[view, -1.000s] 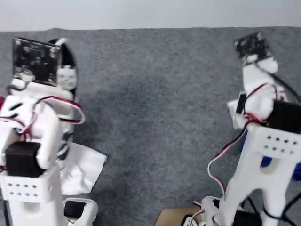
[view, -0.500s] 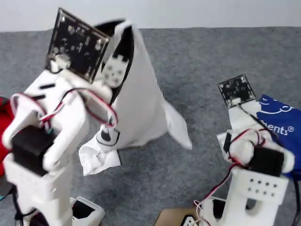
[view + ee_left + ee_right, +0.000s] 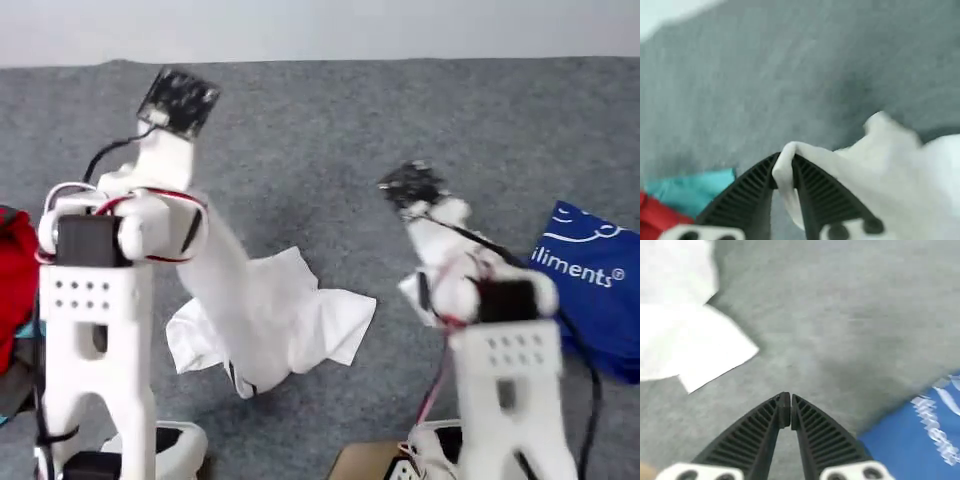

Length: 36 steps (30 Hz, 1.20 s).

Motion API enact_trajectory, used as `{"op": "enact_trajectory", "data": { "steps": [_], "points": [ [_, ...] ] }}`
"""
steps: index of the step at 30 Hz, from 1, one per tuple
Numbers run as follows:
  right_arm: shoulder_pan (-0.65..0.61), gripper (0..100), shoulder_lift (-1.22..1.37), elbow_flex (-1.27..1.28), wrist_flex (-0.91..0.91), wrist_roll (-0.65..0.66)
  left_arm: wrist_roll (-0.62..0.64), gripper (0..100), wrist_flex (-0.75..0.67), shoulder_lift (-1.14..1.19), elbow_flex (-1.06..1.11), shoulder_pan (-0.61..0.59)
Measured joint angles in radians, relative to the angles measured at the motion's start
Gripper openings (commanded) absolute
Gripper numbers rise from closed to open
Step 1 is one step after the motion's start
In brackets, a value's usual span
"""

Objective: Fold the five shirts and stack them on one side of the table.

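Behind grey fabric tabletop (image 3: 400, 110), pale wall (image 3: 320, 30); white shirt (image 3: 290, 310) crumpled.

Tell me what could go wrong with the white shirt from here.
1. The left gripper pinches only a thin fold of the white shirt; it could slip out.
2. The shirt's lower part lies bunched on the table, so it may land crumpled.
3. The right gripper is shut, empty and apart from the shirt, so it cannot yet help spread it.
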Motion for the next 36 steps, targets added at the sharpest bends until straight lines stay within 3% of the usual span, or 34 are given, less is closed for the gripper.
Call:
{"op": "enact_trajectory", "data": {
  "steps": [4,7,13,23,36],
  "points": [
    [-0.094,1.2,0.175,0.000,0.026,0.000,-0.066,1,-0.184,0.005,0.270,-0.160],
    [-0.155,2.0,0.272,0.000,0.083,0.000,-0.109,1,-0.247,0.005,0.376,-0.264],
    [-0.245,17.5,0.376,0.000,0.135,0.000,-0.149,1,-0.325,0.005,0.488,-0.396],
    [-0.384,21.7,0.525,0.000,0.094,0.000,-0.150,1,-0.359,0.005,0.545,-0.416],
    [-0.463,21.9,0.690,0.000,-0.086,-0.025,-0.150,1,-0.359,0.006,0.545,-0.416]
  ]
}}
